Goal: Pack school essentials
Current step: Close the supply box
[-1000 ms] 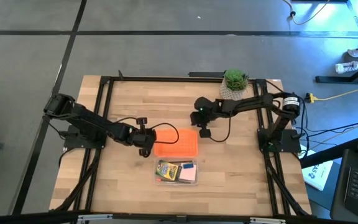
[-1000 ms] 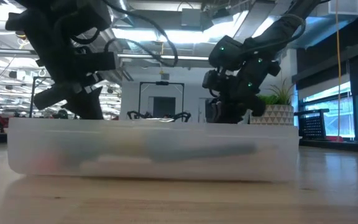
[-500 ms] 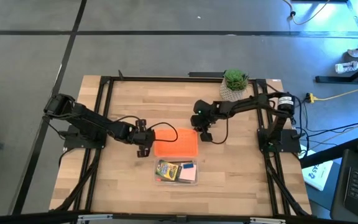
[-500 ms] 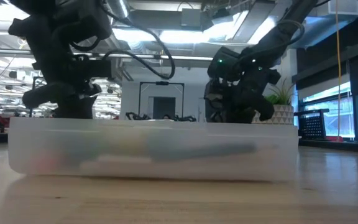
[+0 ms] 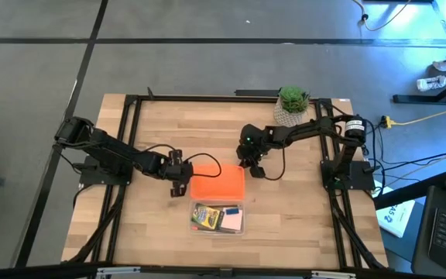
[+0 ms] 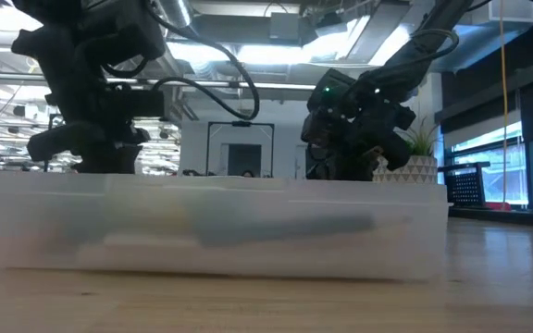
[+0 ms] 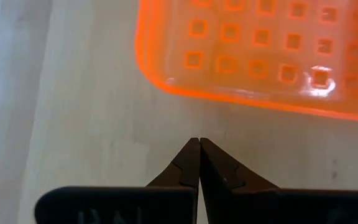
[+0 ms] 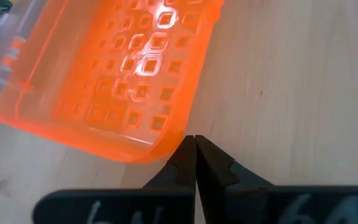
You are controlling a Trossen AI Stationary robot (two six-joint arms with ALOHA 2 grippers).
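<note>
The clear case (image 5: 219, 219) sits open near the table's front middle and holds a crayon box (image 5: 206, 215), a pale pink pad (image 5: 235, 222) and a small blue piece (image 5: 231, 209). The orange lid (image 5: 217, 184) lies flat on the table just behind the case. My left gripper (image 5: 180, 188) is shut and stands beside the lid's left edge; in the left wrist view its tips (image 7: 199, 142) are a little short of that edge (image 7: 241, 98). My right gripper (image 5: 252, 167) is shut at the lid's far right corner. My right gripper has its shut fingertips (image 8: 191, 149) against the orange lid's far right corner (image 8: 174, 138). It comes from the table's far right and slants down. The lid lies flat on the table.
A potted green plant (image 5: 293, 102) stands at the table's far right, behind my right arm. A black frame (image 5: 130, 108) runs along the table's sides. Bare wood lies to the left and right of the case.
My right gripper has sunk a little and rolled at the lid's far right corner. The lid has slid a little toward the near edge and the left. The case in front of it has shifted the same way. My left wrist has turned in place.
</note>
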